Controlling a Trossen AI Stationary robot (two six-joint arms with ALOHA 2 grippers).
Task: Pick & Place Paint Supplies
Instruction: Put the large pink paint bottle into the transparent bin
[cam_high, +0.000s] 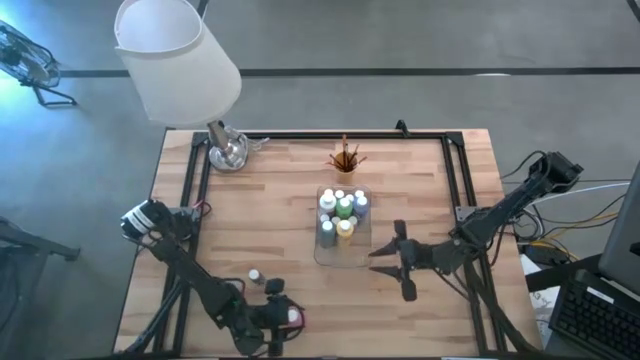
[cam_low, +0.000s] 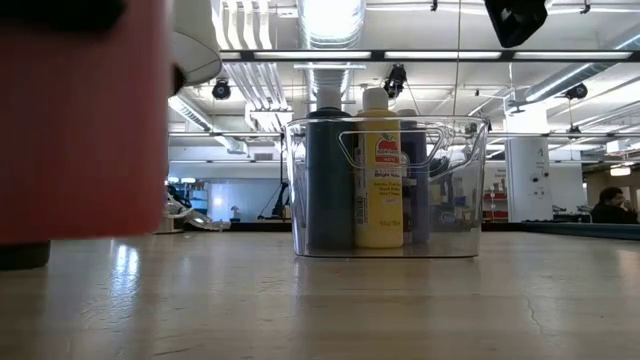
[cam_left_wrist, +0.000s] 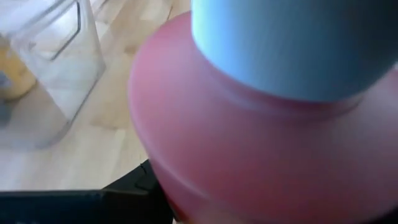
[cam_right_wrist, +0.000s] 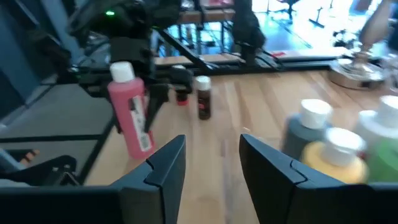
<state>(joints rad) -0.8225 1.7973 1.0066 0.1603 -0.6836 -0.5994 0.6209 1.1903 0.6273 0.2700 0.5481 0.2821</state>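
I had the left pincer down at the table's near edge, towards the left corner, with bare wood open between it and the clear tray at mid-table. It pinched a pink paint bottle, which stood upright between its fingers, long axis vertical, white cap up. A small brown bottle stood upright just beside it on the table. The right pincer hovered just beside the tray's right side, jaws spread and holding nothing. Inside the tray, upright bottles clustered, a yellow one among them. Brushes stood in an orange cup near the far edge, beyond the tray
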